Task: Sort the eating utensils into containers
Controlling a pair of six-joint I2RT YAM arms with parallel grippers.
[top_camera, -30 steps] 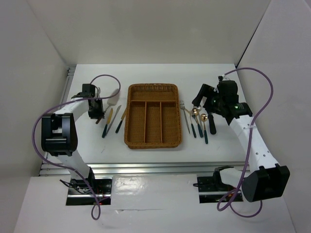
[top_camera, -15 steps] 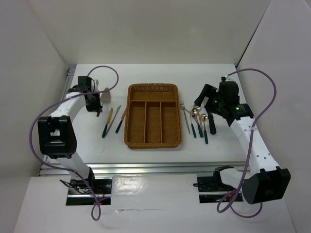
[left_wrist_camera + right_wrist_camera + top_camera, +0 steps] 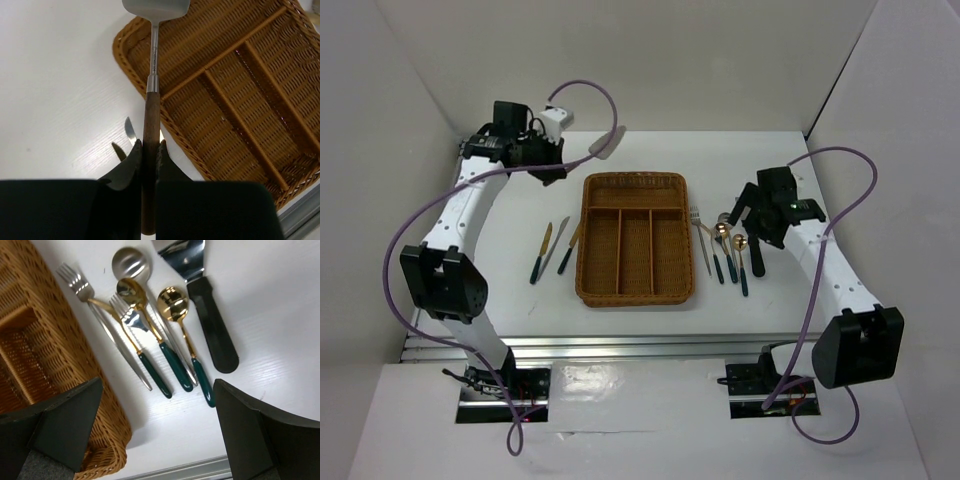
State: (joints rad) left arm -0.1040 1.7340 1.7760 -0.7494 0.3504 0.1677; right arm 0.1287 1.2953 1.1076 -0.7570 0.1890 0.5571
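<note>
Now gripping a wide silver server [image 3: 151, 70] by its brown wooden handle, left fingers [image 3: 139, 156] pinched tight on it, blade held over the corner of the wicker tray [image 3: 131, 62] at its crosswise slot, clear of the worktop [image 3: 55, 80]. Hovering with the right fingers [image 3: 752, 218] spread wide and holding nothing, above the cluster just right of the tray: silver fork [image 3: 75, 282], silver spoon [image 3: 130, 262], green-handled fork [image 3: 131, 320], two gold spoons [image 3: 172, 302], black-handled server [image 3: 212, 335]. Left of the tray, lying side by side: three knives [image 3: 557, 248].
</note>
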